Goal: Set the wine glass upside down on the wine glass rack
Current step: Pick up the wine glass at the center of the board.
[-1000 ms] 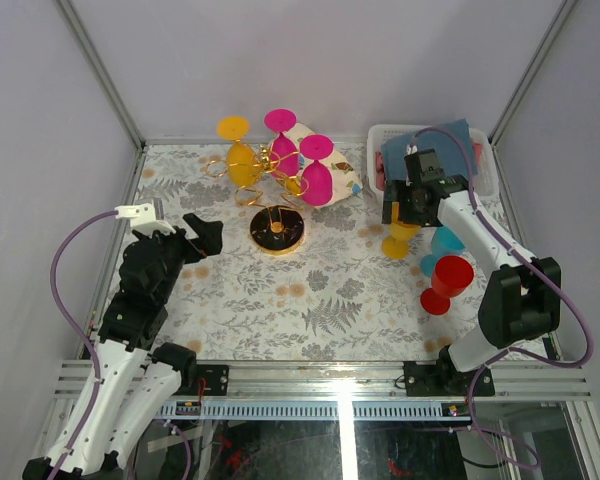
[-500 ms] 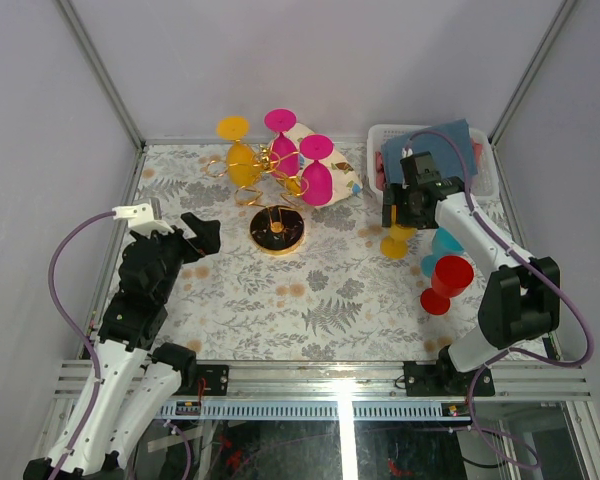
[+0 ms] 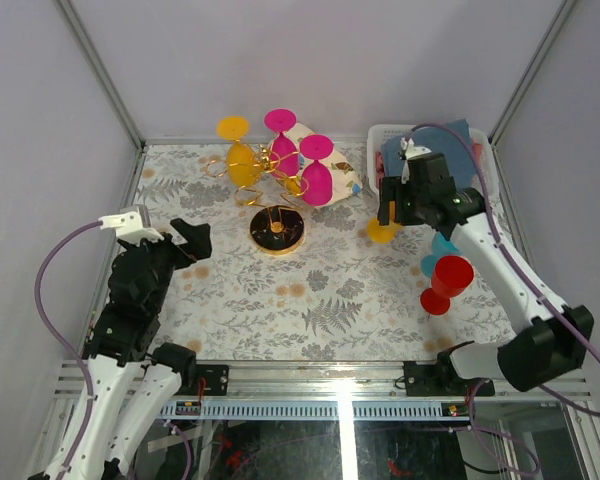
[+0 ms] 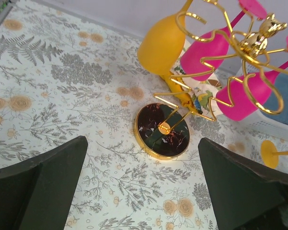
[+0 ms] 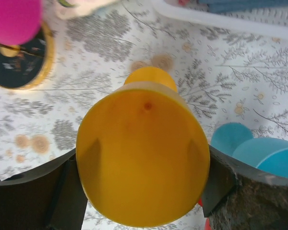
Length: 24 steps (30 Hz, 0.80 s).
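Right claw (image 3: 400, 210) is pinching the yellow wine glass (image 5: 143, 153) by its bowl, near the white basket (image 3: 380, 135). The gold wine glass rack (image 3: 277, 230) sits well off to its left. Left claw (image 3: 175, 236) is spread wide, holding nothing.
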Motion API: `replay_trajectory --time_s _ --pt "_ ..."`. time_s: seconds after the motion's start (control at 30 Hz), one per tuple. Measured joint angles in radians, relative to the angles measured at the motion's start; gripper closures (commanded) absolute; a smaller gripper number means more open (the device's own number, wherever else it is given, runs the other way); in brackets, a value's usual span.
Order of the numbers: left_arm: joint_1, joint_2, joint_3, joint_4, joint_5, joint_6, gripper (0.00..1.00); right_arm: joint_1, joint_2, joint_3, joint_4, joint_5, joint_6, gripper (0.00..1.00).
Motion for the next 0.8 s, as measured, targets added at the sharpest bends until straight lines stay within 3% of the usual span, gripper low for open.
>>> replay_trajectory --time_s 0.27,0.8 --pt "0.001 -0.02 0.087 -0.028 -0.006 0.028 0.0 0.0 -0.157 -0.001 0.057 -0.12 -0.014 0.19" --pt "0.002 0.154 0.396 -0.054 0.124 0.045 0.03 0.0 -0.345 -0.082 0.22 -0.244 0.014 0.2"
